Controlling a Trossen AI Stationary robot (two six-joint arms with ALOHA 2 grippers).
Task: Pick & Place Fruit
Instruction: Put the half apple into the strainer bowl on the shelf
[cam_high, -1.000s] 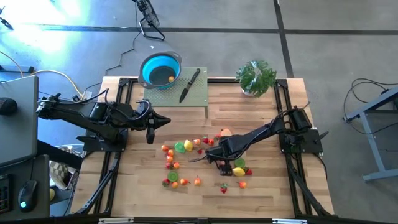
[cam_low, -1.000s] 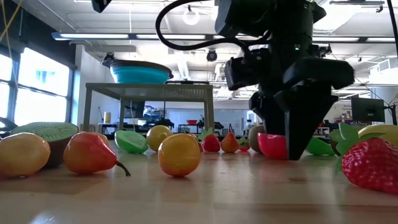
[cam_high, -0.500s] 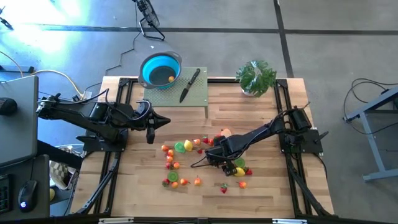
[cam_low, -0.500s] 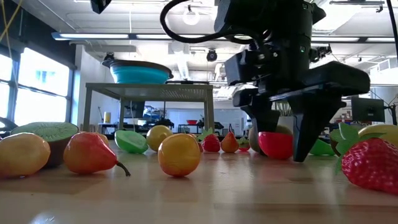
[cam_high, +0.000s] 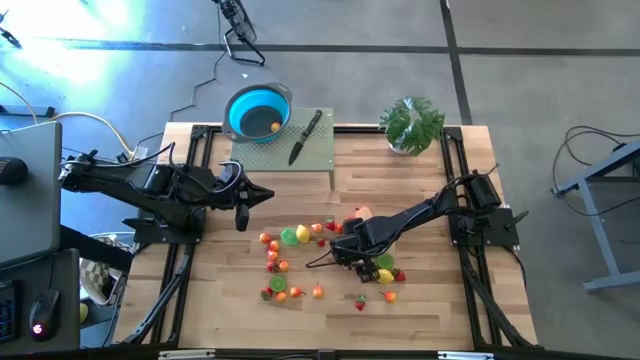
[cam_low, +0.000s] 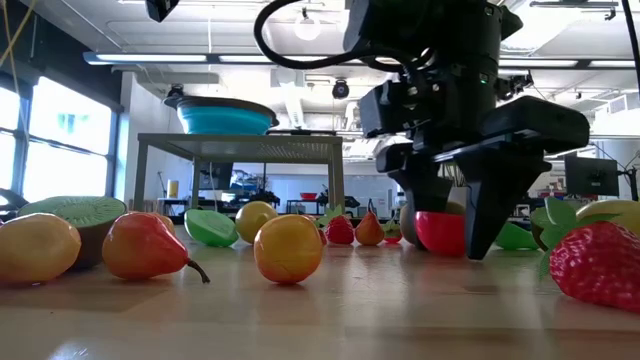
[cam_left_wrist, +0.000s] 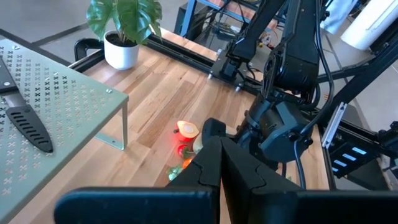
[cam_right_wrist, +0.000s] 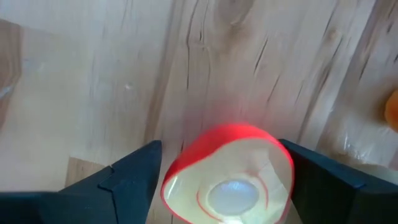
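Observation:
Small toy fruit lies scattered over the middle of the wooden table; the low view shows a pear, an orange ball and a strawberry up close. My right gripper points down, open, over a red halved fruit. That fruit rests on the table with its cream cut face up, one finger on each side. My left gripper hangs shut above the table's left part, holding nothing. The blue bowl holds one orange piece. My right gripper comes from above with its fingers standing close on two opposite sides of the red half's rim. The half lies flat on the table. Whether the fingers touch it I cannot tell.
The bowl and a black-handled knife sit on a green perforated stand at the table's far side. A potted plant stands at the far right corner. More fruit crowds around the right gripper.
My right gripper has rolled about its own downward line while staying over the red half, so its two fingers now stand on either side of it as the low view sees them. The fruit has not moved.

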